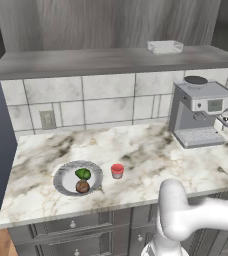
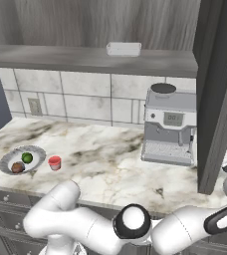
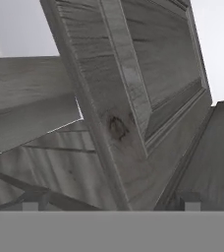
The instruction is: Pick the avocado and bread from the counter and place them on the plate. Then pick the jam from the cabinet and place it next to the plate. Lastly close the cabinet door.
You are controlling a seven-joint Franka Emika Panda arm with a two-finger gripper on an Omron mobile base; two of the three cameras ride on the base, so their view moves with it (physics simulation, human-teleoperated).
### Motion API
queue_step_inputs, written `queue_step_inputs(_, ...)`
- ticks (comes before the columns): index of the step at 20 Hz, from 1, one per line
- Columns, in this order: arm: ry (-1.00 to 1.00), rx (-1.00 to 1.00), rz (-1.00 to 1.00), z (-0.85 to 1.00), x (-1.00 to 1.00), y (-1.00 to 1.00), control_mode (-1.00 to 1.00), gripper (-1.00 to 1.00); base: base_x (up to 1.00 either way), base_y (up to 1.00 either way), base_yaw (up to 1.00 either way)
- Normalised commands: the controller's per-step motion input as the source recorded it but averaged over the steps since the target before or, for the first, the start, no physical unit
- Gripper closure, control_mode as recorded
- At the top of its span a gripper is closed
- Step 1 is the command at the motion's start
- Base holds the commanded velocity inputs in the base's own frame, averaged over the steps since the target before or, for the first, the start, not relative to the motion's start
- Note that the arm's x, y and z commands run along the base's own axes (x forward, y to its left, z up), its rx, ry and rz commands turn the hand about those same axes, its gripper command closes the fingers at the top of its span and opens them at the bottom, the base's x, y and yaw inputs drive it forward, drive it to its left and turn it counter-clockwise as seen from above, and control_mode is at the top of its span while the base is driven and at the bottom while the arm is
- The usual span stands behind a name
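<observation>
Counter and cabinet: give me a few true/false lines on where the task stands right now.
1. The avocado and the bread both lie on the plate. True.
2. The jam is on the cabinet shelf. False: it stands on the counter beside the plate.
3. The cabinet door is shut. False: it stands open.
4. A white tray sits on the shelf. True.
5. The gripper holds the jam. False: its fingers are spread, empty, at the door.
</observation>
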Motion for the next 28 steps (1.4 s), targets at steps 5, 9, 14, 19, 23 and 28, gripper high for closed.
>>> queue_step_inputs(5,-0.14,0.0,0.04,0.0,0.21,-0.27,-1.0,-1.0,0.0,0.0,0.0)
queue_step_inputs(9,-0.08,0.0,0.03,0.0,0.23,-0.28,-1.0,-1.0,0.0,0.0,0.0)
queue_step_inputs(14,-0.04,-0.02,0.01,0.05,0.09,-0.16,-1.0,-1.0,0.0,0.0,0.0)
queue_step_inputs(19,0.0,-0.13,0.05,0.43,0.06,-0.01,-1.0,-1.0,0.0,0.0,0.0)
queue_step_inputs(23,0.0,-0.17,0.11,0.68,0.0,0.0,-1.0,-1.0,0.0,0.0,0.0)
queue_step_inputs(28,-0.08,-0.21,0.09,0.64,-0.01,0.2,-1.0,-1.0,0.0,0.0,0.0)
